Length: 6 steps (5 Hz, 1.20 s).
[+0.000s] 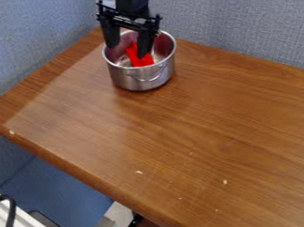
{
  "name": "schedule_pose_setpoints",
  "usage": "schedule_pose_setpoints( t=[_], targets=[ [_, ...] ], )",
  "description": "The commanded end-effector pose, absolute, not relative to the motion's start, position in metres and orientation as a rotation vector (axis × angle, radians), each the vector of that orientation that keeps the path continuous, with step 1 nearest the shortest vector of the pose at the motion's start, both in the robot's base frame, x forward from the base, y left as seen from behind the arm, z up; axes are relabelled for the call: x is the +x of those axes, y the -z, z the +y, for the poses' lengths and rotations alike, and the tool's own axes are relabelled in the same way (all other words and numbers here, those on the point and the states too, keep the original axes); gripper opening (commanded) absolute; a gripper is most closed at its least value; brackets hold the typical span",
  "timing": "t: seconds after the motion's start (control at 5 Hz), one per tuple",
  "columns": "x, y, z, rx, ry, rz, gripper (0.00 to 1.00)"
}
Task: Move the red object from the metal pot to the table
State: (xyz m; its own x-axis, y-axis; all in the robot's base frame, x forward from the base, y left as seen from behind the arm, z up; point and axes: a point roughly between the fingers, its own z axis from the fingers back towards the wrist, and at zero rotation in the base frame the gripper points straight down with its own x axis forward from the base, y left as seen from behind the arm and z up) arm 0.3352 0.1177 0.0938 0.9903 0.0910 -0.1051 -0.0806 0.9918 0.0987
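The metal pot [142, 67] sits on the table [168, 134], close to the far corner, near the blue wall [239, 28]. It is round and shiny, and one small handle shows on its front side.

The red object [142, 58] is inside the pot. It is small and bright and lies against the pot's inner wall. Part of it is hidden by the robot's hand.

The gripper [130, 49] is black and points straight down into the pot. Its two fingers [111, 39] are spread apart, one at each side of the red object. The fingertips are down inside the pot, so I cannot tell if they touch the red object. The hand is not squeezing it.

The rest of the table is brown wood with a shiny top. A few tiny white specks [225, 181] lie near the front edge. Below the near edge, a bit of the floor and some dark cables [8, 207] show at the bottom left.
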Motion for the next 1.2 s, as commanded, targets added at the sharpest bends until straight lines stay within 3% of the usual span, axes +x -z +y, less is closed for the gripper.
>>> schedule_pose_setpoints(
  t=[0.0, 1.0],
  targets=[
    [0.342, -0.108, 0.125, 0.125, -0.095, 0.059, 1.0],
    [0.349, -0.09, 0.119, 0.148, -0.068, 0.08, 1.0]
  ],
)
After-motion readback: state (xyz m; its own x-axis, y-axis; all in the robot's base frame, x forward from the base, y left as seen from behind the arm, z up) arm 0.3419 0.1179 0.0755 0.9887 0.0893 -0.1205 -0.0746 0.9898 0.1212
